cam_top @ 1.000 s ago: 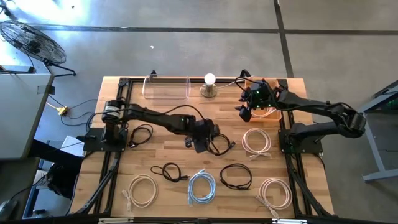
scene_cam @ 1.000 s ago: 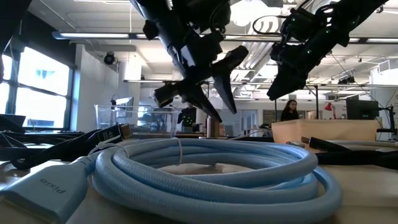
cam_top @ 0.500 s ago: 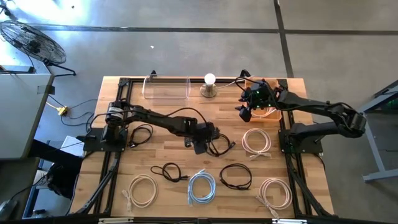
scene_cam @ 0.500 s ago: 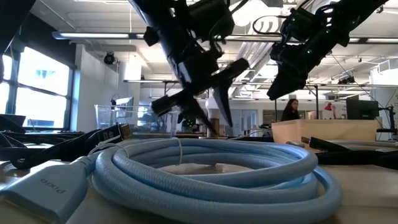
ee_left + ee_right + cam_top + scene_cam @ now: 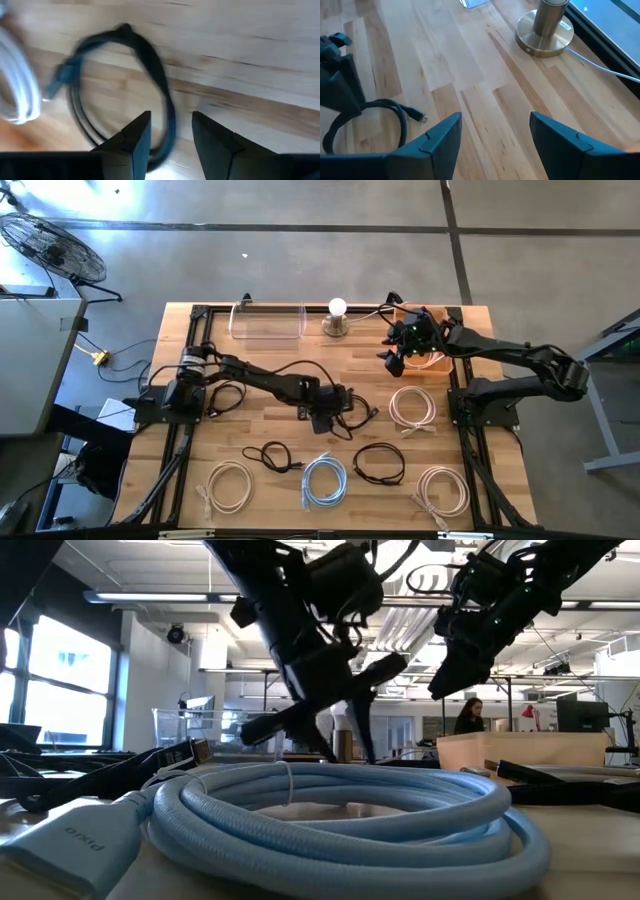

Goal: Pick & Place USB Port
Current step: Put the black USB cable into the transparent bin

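A black USB cable, coiled in a loop (image 5: 357,418), lies flat on the wooden table near its middle. My left gripper (image 5: 331,416) hangs low over the loop's left side, fingers pointing down and open. In the left wrist view the gripper (image 5: 171,117) has one strand of the black loop (image 5: 152,57) running between its fingers, and no touch shows. My right gripper (image 5: 393,365) waits open above the table's far right part, beside a cardboard box (image 5: 432,358). Its wrist view shows the same black cable (image 5: 395,117).
Several more coiled cables lie about: white (image 5: 412,405), black (image 5: 380,463), blue (image 5: 325,480), white (image 5: 443,488), white (image 5: 230,483), black (image 5: 225,395). A clear container (image 5: 267,320) and a lamp (image 5: 337,320) stand at the far edge. The blue coil (image 5: 330,810) fills the low view.
My left gripper has come down toward the black cable loop and shifted a little toward the table's near edge, staying open. The cable has not moved. The right arm has kept still.
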You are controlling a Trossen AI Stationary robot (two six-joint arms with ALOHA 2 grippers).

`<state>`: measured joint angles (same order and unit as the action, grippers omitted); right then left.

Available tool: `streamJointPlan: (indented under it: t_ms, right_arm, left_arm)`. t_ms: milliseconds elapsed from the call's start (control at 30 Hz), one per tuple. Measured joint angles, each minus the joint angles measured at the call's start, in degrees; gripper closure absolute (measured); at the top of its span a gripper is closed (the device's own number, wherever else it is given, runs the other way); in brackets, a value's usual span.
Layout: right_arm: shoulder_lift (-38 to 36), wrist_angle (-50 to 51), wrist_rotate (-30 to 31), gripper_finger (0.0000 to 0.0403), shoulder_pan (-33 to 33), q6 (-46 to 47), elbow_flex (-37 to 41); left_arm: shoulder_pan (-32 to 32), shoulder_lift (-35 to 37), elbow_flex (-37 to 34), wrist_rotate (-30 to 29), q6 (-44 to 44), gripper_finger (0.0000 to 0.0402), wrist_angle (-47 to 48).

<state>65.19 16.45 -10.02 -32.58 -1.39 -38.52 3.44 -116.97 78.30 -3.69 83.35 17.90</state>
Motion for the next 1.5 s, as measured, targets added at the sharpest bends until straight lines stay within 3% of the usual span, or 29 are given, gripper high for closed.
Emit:
streamJointPlan:
  t_ms: [100,233,467,567,733,867,933,1000,1067,1133,1200,1500]
  right_arm:
    - [0.02,-0.02,-0.22,0.0177,0.07,0.29,0.00]
    - [0.02,-0.01,-0.47,0.0177,1.13,0.03,0.00]
    - [0.02,-0.79,-0.50,0.0177,4.74,-1.09,0.00]
    - [0.02,-0.88,-0.48,0.0177,6.47,-1.53,0.00]
    - [0.02,-0.99,0.62,0.0177,9.13,-1.53,0.00]
    - [0.02,-1.01,0.21,0.0177,11.07,-1.51,0.00]
    - [0.02,-1.03,0.36,0.0177,12.20,-1.30,0.00]
    - [0.02,-1.03,0.53,0.0177,13.22,-0.89,0.00]
    - [0.02,-1.07,0.55,0.0177,14.13,-0.61,0.00]
    - [0.02,-1.07,0.57,0.0177,15.09,-0.61,0.00]
    - [0.04,-1.10,0.69,0.0177,15.83,-0.55,0.00]
    - [0.04,-1.18,1.23,0.0177,19.46,1.33,0.02]
  left_arm:
    - [0.01,-1.10,0.10,-1.35,-0.08,0.0285,-2.63]
    - [-0.02,-1.11,0.09,-4.39,-2.12,0.0378,-2.69]
    - [0.79,0.08,2.06,-13.88,-8.81,0.0394,4.66]
    - [2.12,0.18,5.53,-19.73,-12.87,0.0396,13.03]
    - [5.36,0.25,13.64,-34.75,-19.72,0.0398,30.98]
    - [7.56,0.27,20.01,-45.66,-29.43,0.0398,49.85]
    - [7.76,0.31,23.00,-48.17,-37.52,0.0398,62.22]
    - [7.39,0.38,25.07,-49.71,-47.22,0.0398,72.70]
    - [6.37,2.13,24.23,-50.20,-50.42,0.0398,70.81]
    - [5.26,5.38,22.69,-45.93,-50.57,0.0398,71.01]
    - [3.28,7.79,22.29,-48.17,-55.43,0.0398,71.79]
    - [-14.19,21.85,11.85,-41.69,-70.36,0.0398,71.12]
